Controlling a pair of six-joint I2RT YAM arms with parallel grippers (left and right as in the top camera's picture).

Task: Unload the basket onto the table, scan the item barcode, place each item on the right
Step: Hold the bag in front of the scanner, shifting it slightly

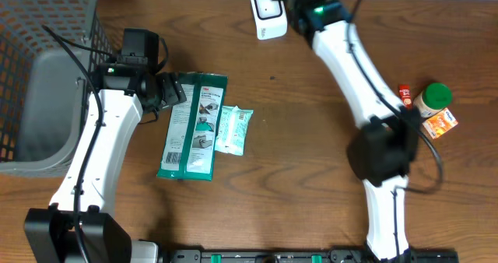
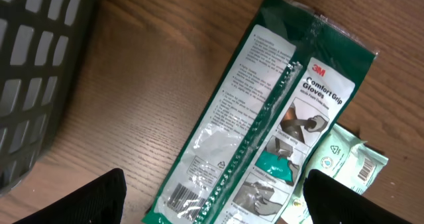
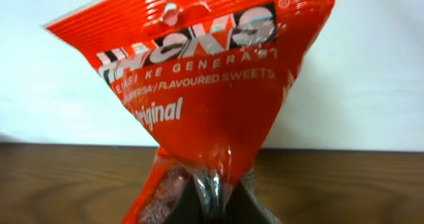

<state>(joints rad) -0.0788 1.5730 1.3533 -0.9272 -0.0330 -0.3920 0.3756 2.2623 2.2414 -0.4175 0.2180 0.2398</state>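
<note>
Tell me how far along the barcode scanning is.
Done: the red sweets packet is picked up, pinched in the shut right tool. In hand: it is held beside the white scanner. Left: the 3M gloves pack under the open left tool, a pale packet and a green-capped bottle on the table.

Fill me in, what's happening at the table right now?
The right arm has its jaws shut on a red Hacks sweets packet, holding it up by the white scanner. The left arm hangs with open jaws over the green 3M Comfort Grip Gloves pack, which lies flat on the table, not gripped. A smaller pale green packet lies touching its side.
</note>
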